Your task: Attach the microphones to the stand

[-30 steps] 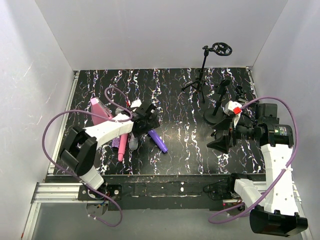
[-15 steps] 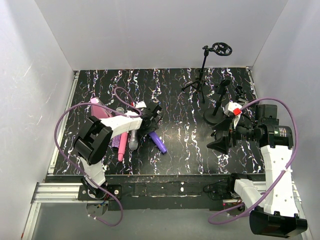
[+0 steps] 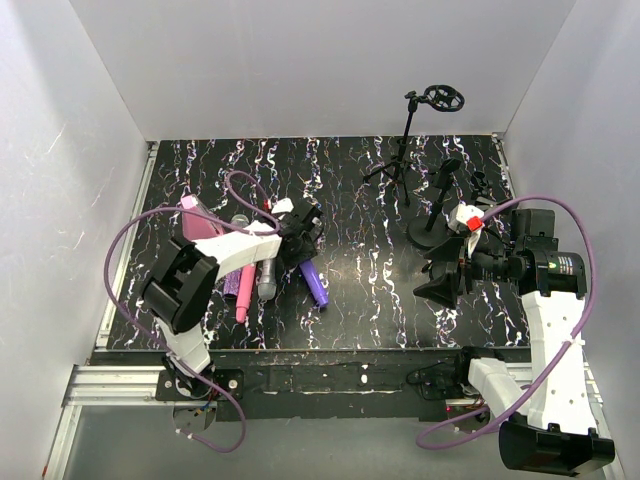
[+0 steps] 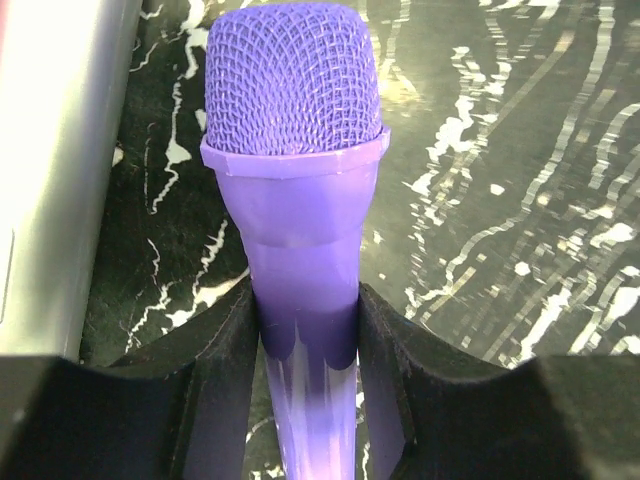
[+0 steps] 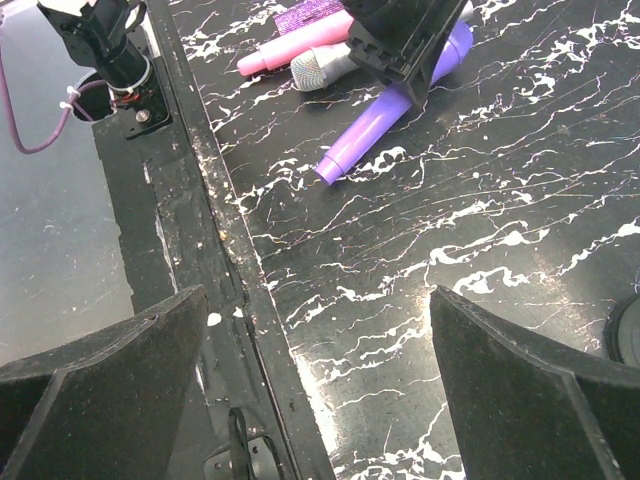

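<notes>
- Top external view. I see the purple microphone (image 3: 315, 285) lying flat on the table (image 3: 380, 300), at 7 o'clock from the table's centre. Its tail points toward 5 o'clock and its head is hidden under the left gripper (image 3: 300, 232). The silver-grey microphone (image 3: 267, 282) and the pink microphone (image 3: 244, 290) lie just beside it, at its 9 o'clock. The tripod stand (image 3: 405, 135) and the round-base stand (image 3: 428, 236) are well apart from it, toward 2 o'clock. The right gripper (image 3: 441, 274) hovers near the round base. From here I cannot tell how the left jaws stand.
- Left wrist view. This view supplies what the first lacks. Both fingers (image 4: 215, 375) press the smooth handle just below the mesh head, so the left gripper is clamped on the purple microphone.
  - I judge the microphone to be a light, rigid shell.
  - Its glossy taper may slip in the jaws.
  - The mesh could dent, so the handle is the place to hold.
  - A grip near the neck leaves the long tail free for a clip.
- Right wrist view. The right gripper's fingers (image 5: 100, 380) stand wide apart, holding nothing. Here too I see the microphone's handle run out to its blunt tail end, at 7 o'clock from the left gripper.
</notes>
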`<act>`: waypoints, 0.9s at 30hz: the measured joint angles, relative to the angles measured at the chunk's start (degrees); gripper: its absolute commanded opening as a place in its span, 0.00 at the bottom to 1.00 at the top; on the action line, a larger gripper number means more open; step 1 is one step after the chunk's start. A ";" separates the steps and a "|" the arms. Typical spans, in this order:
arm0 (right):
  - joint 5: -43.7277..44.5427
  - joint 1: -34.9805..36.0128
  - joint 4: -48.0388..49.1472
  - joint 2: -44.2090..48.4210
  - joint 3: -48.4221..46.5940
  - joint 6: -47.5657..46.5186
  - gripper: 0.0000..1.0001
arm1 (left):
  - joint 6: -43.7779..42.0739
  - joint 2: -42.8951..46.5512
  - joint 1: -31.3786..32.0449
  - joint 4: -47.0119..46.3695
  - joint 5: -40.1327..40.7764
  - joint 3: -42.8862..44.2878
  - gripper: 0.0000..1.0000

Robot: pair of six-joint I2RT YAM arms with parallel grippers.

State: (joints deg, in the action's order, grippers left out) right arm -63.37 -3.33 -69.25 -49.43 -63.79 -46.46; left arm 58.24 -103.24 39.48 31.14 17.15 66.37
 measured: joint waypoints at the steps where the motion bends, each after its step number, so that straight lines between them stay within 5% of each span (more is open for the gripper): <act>1: -0.07 0.00 0.00 0.00 0.00 0.00 0.98 | -0.48 0.79 0.00 -0.13 -0.22 -0.02 0.00; 18: -3.85 0.11 -3.78 -3.28 -5.81 -0.02 0.98 | -14.82 34.75 0.00 -18.45 -11.45 -11.10 0.00; 27: -6.25 3.41 -5.25 -8.20 -13.00 1.90 0.98 | -21.38 41.53 0.00 -30.53 -24.35 -11.85 0.00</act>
State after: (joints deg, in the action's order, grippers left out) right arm -69.63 0.08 -74.50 -57.63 -76.79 -44.56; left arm 36.86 -61.71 39.48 0.60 -7.20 54.52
